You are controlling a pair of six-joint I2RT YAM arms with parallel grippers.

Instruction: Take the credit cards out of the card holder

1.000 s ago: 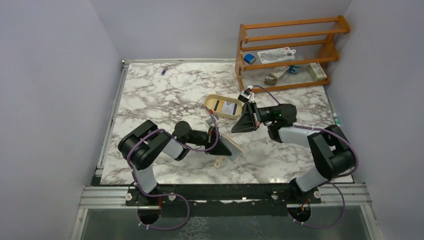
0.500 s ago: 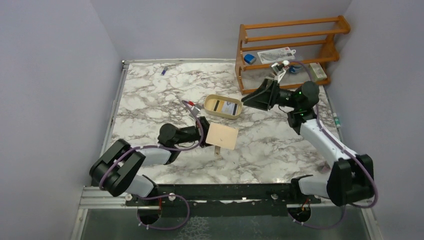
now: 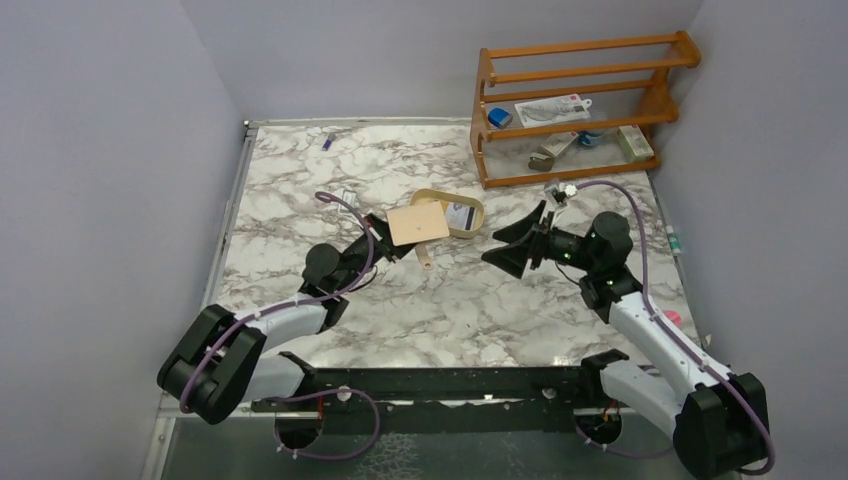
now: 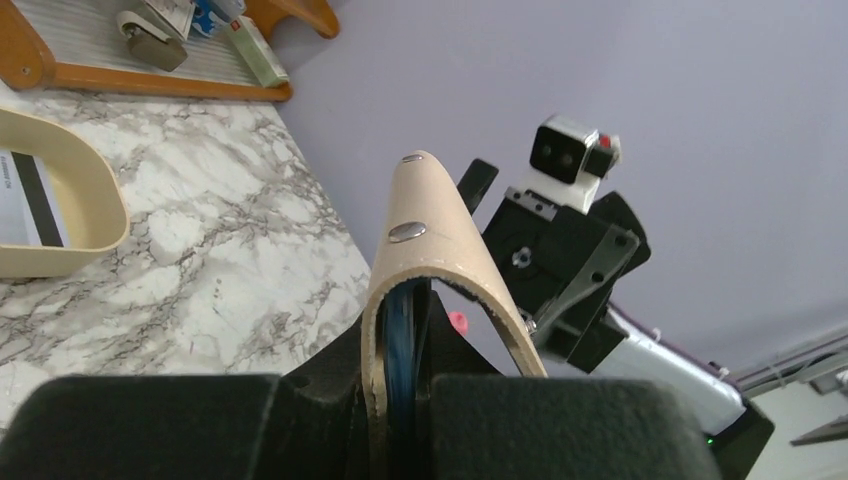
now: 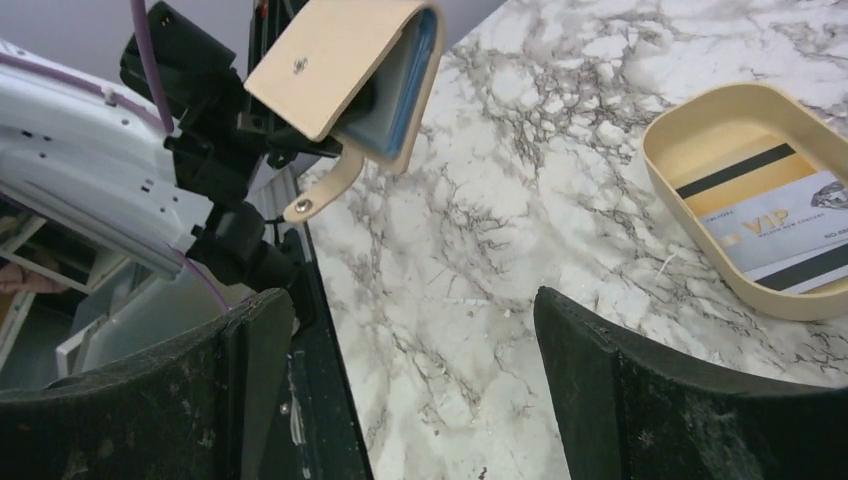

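- A whitish card and a yellow one with black stripes lie in the oval tray (image 5: pixel 662 150); one reads "VIP".
- The left gripper (image 3: pixel 388 241) pinches the tan holder (image 3: pixel 418 224) in the air over the table's (image 3: pixel 300 200) middle, beside the tray; blue cards (image 5: pixel 405 85) sit inside it.
- The right gripper (image 3: pixel 507 246) is spread wide and empty.
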